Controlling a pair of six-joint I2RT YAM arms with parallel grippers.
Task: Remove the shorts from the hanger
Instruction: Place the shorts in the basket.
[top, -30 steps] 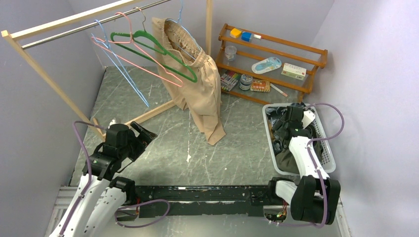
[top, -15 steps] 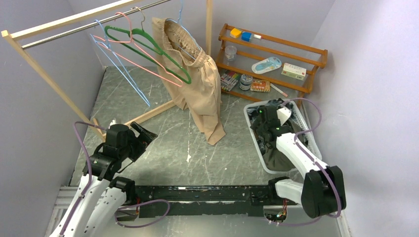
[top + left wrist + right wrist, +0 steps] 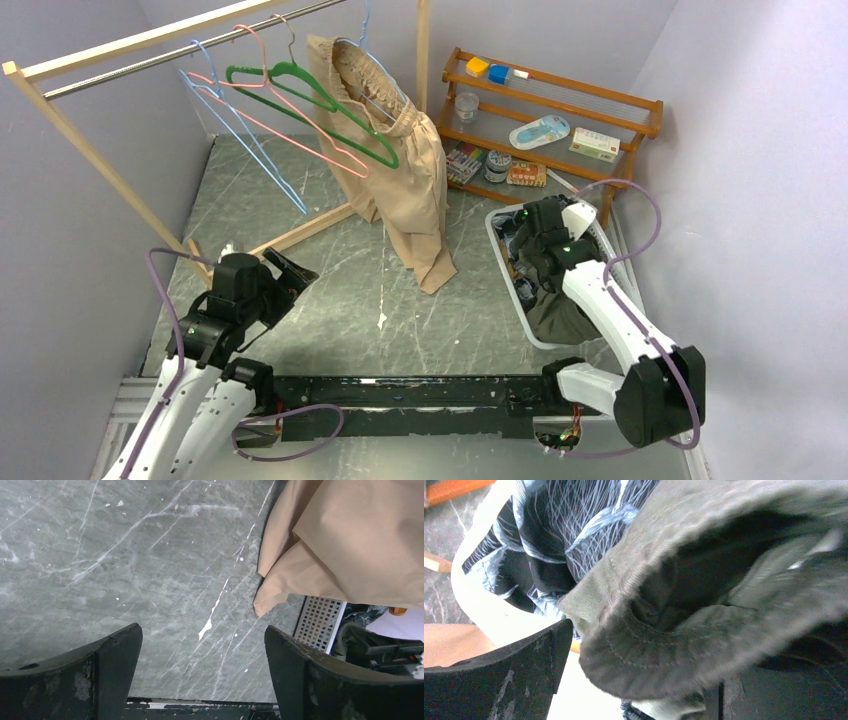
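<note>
Both grippers spread wide: one pair of shorts on the rail, two in the basket.

The left gripper [image 3: 200, 672] hovers over the grey marbled surface [image 3: 125, 555] with its jaws far apart and nothing between them. The right gripper [image 3: 644, 665] is down in the white basket [image 3: 503, 262], its jaws parted wide too. The olive shorts [image 3: 704, 605] bunch up in the gap, a stitched hem toward the camera, and whether either finger presses the cloth cannot be told. The navy patterned shorts [image 3: 569, 525] lie beside them against the basket wall. The tan shorts [image 3: 405, 180] hang by their elastic waist from a hanger on the rail [image 3: 150, 60], one leg's hem down at the surface, well apart from both grippers.
</note>
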